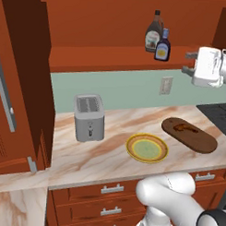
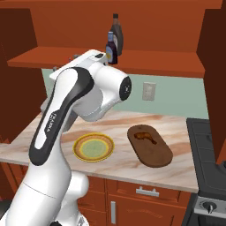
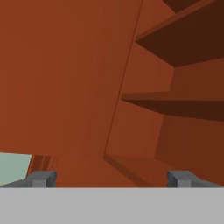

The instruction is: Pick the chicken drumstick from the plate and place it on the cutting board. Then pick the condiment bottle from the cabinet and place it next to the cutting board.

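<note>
Brown drumstick [image 1: 182, 128] is seen on board [image 1: 201, 144] at right; gripper [image 3: 112, 178] is spread wide, cabinet [image 3: 78, 87] faced.

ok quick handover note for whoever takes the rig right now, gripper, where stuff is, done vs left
Gripper: jaws open, empty, raised at shelf height and facing the cabinet interior.
Drumstick: on the cutting board, near its far end.
Plate: empty, on the counter left of the board.
Condiment bottle: upright on the cabinet shelf, beside the taller brown bottle.
Done: drumstick moved to the board.
Left: grasp the blue bottle and set it next to the board.
</note>
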You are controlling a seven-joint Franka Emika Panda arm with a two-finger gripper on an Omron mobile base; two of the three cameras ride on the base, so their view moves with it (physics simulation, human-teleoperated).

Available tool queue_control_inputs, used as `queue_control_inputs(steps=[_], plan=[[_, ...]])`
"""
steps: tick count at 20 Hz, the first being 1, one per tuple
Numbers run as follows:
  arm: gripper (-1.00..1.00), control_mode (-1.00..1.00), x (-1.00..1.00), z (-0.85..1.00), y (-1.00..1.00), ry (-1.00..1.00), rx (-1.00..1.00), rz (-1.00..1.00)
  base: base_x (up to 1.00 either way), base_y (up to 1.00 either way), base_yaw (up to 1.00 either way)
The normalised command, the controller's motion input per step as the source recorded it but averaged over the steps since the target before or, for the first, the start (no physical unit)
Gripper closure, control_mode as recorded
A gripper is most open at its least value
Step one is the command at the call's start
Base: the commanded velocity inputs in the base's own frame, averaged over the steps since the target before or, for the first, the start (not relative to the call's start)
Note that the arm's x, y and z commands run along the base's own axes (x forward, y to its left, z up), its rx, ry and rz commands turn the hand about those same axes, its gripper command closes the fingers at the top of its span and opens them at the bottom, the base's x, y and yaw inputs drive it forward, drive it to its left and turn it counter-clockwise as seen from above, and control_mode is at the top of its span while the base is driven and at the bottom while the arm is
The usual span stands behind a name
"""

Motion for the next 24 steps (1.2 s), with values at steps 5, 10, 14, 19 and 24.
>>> queue_control_inputs(steps=[5,10,14,19,24], plan=[[-1.00,-1.00,0.26,0.13,0.00,0.00,0.00,-0.03,0.00,0.00,0.00],[-1.00,-1.00,0.22,0.14,0.00,0.00,0.00,-0.04,0.00,0.00,0.00],[-1.00,-1.00,0.23,0.06,0.00,0.00,0.00,-0.05,0.00,0.00,0.00],[-1.00,-1.00,0.21,0.00,0.00,0.00,0.00,-0.05,0.00,0.00,0.00],[-1.00,-1.00,0.22,0.00,-0.04,0.00,0.00,-0.06,0.00,0.00,0.00]])
